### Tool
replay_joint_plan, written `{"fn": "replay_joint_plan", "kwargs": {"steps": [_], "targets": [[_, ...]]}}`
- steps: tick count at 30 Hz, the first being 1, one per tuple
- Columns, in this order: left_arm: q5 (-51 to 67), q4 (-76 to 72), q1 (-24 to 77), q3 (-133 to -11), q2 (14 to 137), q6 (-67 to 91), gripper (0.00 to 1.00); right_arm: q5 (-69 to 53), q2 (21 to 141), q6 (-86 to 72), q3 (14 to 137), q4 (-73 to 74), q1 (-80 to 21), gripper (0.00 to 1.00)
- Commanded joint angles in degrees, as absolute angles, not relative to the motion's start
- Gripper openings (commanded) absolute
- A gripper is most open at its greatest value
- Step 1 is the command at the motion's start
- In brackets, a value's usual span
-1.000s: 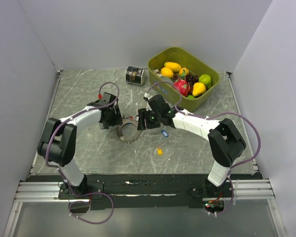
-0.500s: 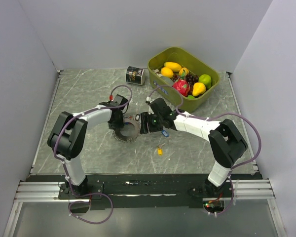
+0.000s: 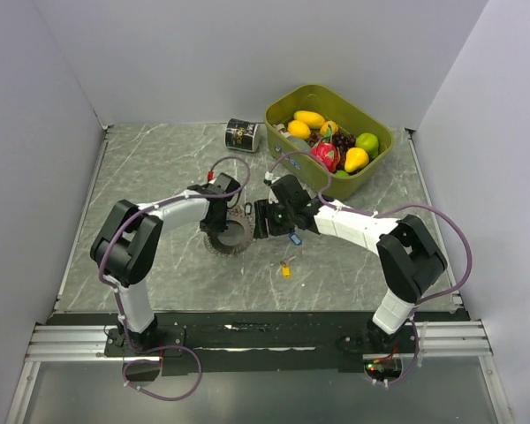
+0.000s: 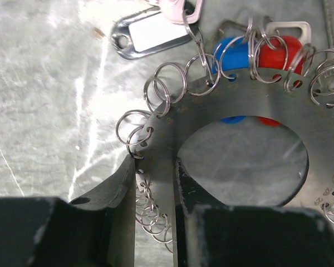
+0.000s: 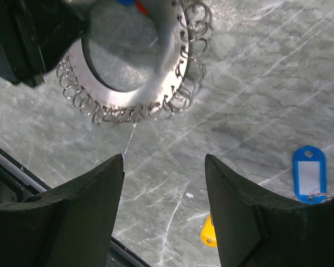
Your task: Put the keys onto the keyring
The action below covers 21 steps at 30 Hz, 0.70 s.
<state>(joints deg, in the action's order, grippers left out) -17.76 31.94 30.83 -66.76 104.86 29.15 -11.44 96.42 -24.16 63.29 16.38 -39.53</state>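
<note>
- The left gripper [image 3: 220, 219] has moved right from where it was a second ago, when it sat beside the keyring [image 3: 230, 237]. It is now over the ring's upper-left rim, and the arm's elbow has swung in with it.
- Its fingers [image 4: 120, 186] were spread wide then and have since closed in. One now sits outside the flat band and one inside the hollow centre, pinching the band with no gap showing.
- The keyring lies flat on the table [image 3: 141, 177] between the two grippers, much where it lay before.
- A blue tag [image 4: 234, 53] and a red tag [image 4: 285, 47] hang from the small split rings on its far edge, partly tucked under the band. A clear tag [image 4: 150, 33] lies just beyond the rim.
- The right gripper [image 3: 259, 221] has barely shifted. It hovers just right of the keyring with its fingers [image 5: 83, 206] spread apart and nothing between them.
- A loose blue key tag [image 3: 293, 237] and a yellow key tag [image 3: 285, 270] lie on the table right of the ring, unmoved.
</note>
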Motion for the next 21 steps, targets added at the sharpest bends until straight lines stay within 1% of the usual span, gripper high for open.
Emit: {"fn": "replay_joint_plan", "kwargs": {"steps": [1, 7, 9, 10, 12, 13, 15, 16, 18, 20, 21], "targets": [[-20.39, 35.42, 33.92, -64.87, 103.72, 28.21, 0.06, -10.63, 93.87, -23.47, 62.84, 16.17, -39.11, 0.67], [-19.34, 34.37, 35.77, -59.51, 96.35, 30.41, 0.09, -13.62, 96.93, -23.55, 63.81, 13.71, -39.02, 0.68], [-19.86, 33.93, 35.86, -58.98, 94.14, 31.29, 0.17, -13.71, 98.17, -23.2, 65.38, 13.54, -39.2, 0.68], [-20.21, 34.19, 35.77, -59.15, 92.22, 31.64, 0.32, -13.36, 99.65, -23.03, 66.09, 13.88, -39.2, 0.68], [-20.92, 34.71, 35.77, -60.03, 90.45, 31.99, 0.52, -12.75, 101.33, -22.24, 68.98, 15.46, -39.2, 0.68], [-21.0, 34.89, 35.77, -60.29, 88.7, 32.08, 0.68, -12.05, 102.82, -21.89, 69.86, 15.99, -39.37, 0.68], [-21.45, 35.07, 35.68, -60.73, 86.93, 32.61, 0.81, -11.52, 104.32, -21.1, 72.59, 17.48, -39.55, 0.68], [-21.27, 35.07, 35.68, -60.73, 85.36, 32.87, 0.9, -10.82, 105.72, -20.57, 73.47, 17.84, -40.07, 0.68], [-20.31, 34.81, 35.51, -60.21, 83.94, 33.22, 0.94, -9.94, 106.96, -20.13, 75.75, 18.72, -40.6, 0.68], [-18.29, 34.02, 34.55, -59.07, 82.36, 33.66, 0.95, -8.8, 108.8, -19.51, 77.94, 19.95, -41.48, 0.68], [-15.32, 33.58, 33.93, -58.45, 81.83, 33.92, 0.95, -8.18, 109.33, -19.42, 78.65, 20.3, -41.83, 0.68]]}}
